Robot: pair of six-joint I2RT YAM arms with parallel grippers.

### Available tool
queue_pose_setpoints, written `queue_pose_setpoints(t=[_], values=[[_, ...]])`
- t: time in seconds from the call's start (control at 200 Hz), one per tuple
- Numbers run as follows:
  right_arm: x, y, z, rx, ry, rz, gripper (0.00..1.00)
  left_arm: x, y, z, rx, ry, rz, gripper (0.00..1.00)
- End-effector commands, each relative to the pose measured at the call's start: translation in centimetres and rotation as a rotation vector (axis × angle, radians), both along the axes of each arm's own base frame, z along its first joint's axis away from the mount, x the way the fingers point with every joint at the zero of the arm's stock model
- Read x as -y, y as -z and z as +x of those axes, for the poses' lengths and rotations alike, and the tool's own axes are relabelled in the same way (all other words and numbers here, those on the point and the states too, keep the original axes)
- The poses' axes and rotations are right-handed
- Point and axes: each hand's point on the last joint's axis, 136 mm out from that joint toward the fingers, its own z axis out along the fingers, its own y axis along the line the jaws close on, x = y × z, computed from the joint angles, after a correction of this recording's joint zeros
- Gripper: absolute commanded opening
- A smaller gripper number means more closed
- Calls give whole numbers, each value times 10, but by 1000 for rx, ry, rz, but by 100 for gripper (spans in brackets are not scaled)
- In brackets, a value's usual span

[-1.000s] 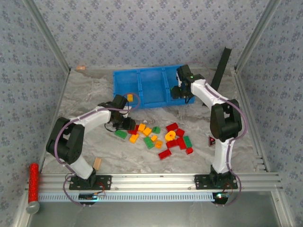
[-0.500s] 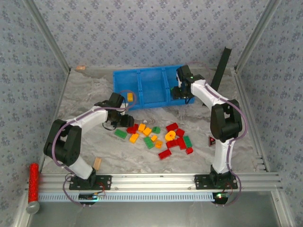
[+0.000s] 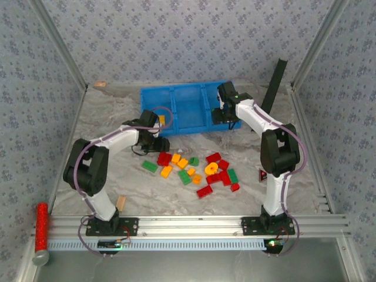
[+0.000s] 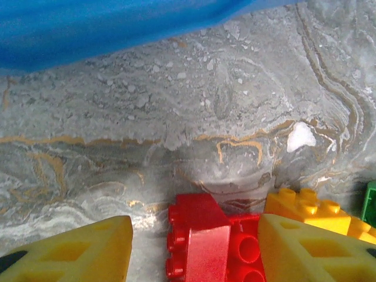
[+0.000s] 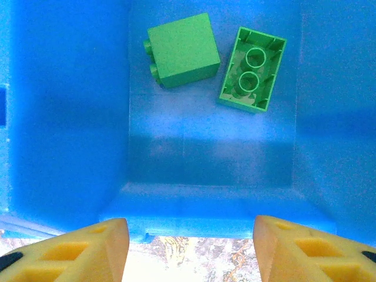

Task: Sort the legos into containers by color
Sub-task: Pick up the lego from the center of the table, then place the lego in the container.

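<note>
The left gripper [image 4: 195, 258], fingers apart and empty, frames a red brick [image 4: 200, 232] that touches another red piece, with an orange brick [image 4: 308, 208] just beside. Closing here could pinch 2 at once or skid them away. Its arm reaches low, near the bin [image 3: 182, 87]. The right gripper [image 5: 191, 249], also apart and empty, hangs over the right compartment [image 5: 64, 117], where 2 green bricks [image 5: 182, 50] lie. The pile [image 3: 200, 167] sits between the arms.

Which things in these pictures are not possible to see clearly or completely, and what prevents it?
- Top view: the right gripper covers most of the right compartment of the blue bin, hiding its contents.
- Left wrist view: the red brick is cut by the bottom edge, the green brick by the right edge.
- Top view: the left gripper is too small to show its jaws.
</note>
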Motion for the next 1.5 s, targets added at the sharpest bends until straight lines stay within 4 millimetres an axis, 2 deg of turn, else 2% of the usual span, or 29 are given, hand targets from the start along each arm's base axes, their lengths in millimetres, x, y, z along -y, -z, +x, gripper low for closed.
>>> queue_pose_setpoints(t=[0.0, 0.135, 0.37, 0.465, 0.745, 0.875, 1.069, 1.089, 1.174, 1.364, 1.494], values=[[5, -12, -8, 7, -2, -28, 60, 1, 3, 5, -20, 7, 1, 57], [8, -13, -10, 9, 1, -33, 60, 0, 11, 2, -39, 6, 24, 55], [7, -18, -12, 23, 1, -27, 60, -8, 19, 1, -56, -10, 64, 41], [7, -18, -16, 20, 1, -24, 60, -8, 19, 1, -54, -12, 62, 33], [16, -15, -37, 4, 23, -34, 60, -9, 8, 3, -35, -19, 53, 20], [24, -21, -60, -2, 46, -27, 60, -7, -14, 5, -2, -19, 31, 18], [32, -27, -113, -9, 92, 45, 61, 1, -56, 11, 74, -17, -10, 16], [35, -17, -125, -36, 97, 42, 61, 3, -60, 12, 83, -15, -14, 16], [33, -13, -151, -52, 110, 83, 61, 12, -84, 19, 131, -5, -36, 16], [7, -5, -197, -69, 119, 199, 61, 56, -137, 42, 263, 60, -90, 16], [0, 3, -217, -72, 147, 216, 61, 89, -149, 64, 319, 104, -99, 16]])
